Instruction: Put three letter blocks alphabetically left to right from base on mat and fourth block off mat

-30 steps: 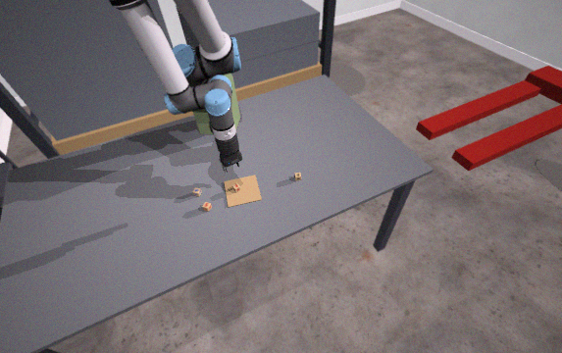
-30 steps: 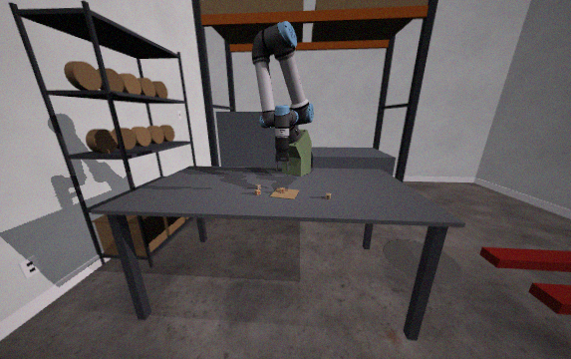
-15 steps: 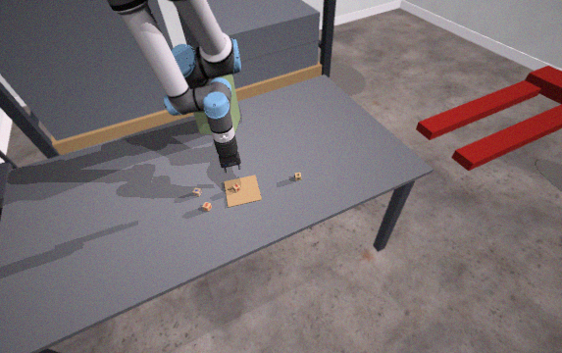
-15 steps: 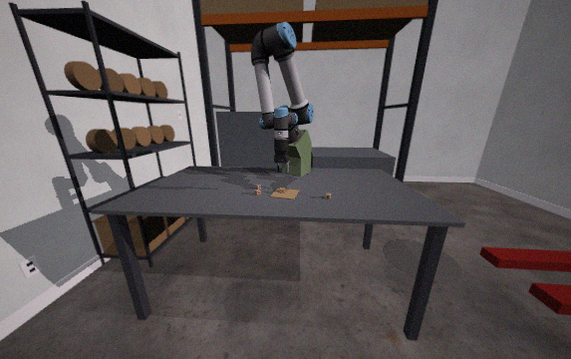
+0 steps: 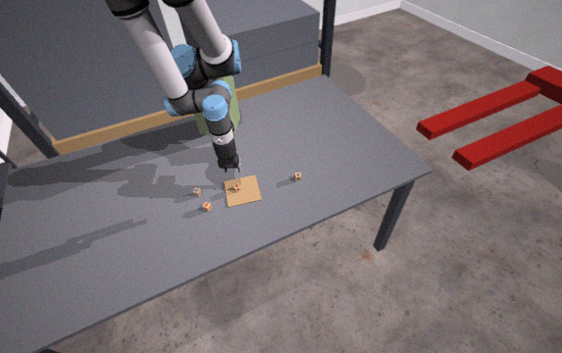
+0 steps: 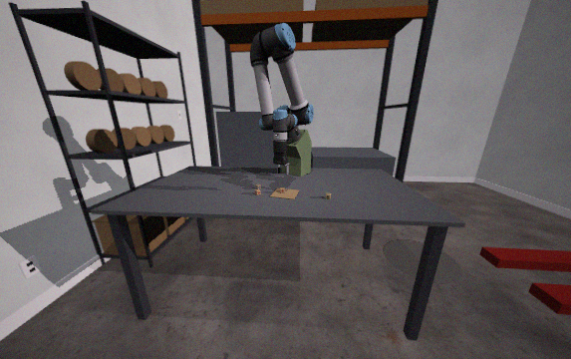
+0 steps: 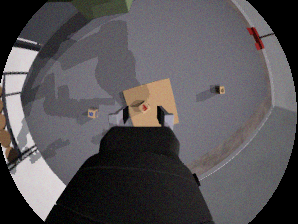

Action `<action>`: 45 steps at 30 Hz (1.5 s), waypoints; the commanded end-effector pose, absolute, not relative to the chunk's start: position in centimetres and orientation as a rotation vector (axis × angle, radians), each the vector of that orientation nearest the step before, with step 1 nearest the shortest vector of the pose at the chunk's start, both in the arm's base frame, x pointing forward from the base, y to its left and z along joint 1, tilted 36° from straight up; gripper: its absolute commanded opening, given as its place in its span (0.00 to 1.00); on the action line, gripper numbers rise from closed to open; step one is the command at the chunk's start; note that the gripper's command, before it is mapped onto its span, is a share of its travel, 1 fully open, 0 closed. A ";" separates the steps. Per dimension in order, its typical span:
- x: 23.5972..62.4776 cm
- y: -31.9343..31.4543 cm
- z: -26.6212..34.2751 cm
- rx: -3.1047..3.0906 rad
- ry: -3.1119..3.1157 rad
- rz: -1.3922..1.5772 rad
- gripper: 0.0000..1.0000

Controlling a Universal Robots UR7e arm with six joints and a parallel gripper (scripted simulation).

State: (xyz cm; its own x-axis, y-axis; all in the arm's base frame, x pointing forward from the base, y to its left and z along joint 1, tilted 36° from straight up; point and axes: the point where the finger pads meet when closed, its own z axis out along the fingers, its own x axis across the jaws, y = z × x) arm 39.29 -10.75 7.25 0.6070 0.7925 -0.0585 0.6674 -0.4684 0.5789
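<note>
Gripper (image 5: 229, 169): released, empty, above mat (image 5: 246, 193) mid-bench (image 5: 339, 147). One block (image 5: 235, 187) on mat; three off-mat.

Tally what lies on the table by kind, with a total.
Blocks: 4 (on mat; off mat)
Mat: 1
Total: 5
</note>
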 end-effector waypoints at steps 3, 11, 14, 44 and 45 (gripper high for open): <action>39.5 -10.9 6.8 2.373 0.959 0.359 1.00; 39.7 -11.1 6.4 2.458 0.767 0.420 1.00; 39.9 -11.2 6.3 2.487 0.693 0.443 1.00; 40.8 -12.2 5.5 2.643 0.071 0.617 1.00; 40.8 -12.2 5.5 2.644 0.066 0.618 1.00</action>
State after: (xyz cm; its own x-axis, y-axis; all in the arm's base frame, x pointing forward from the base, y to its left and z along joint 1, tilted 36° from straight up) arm 40.74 -12.09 5.57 0.9012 0.1890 0.3902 0.0007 -0.9006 0.4346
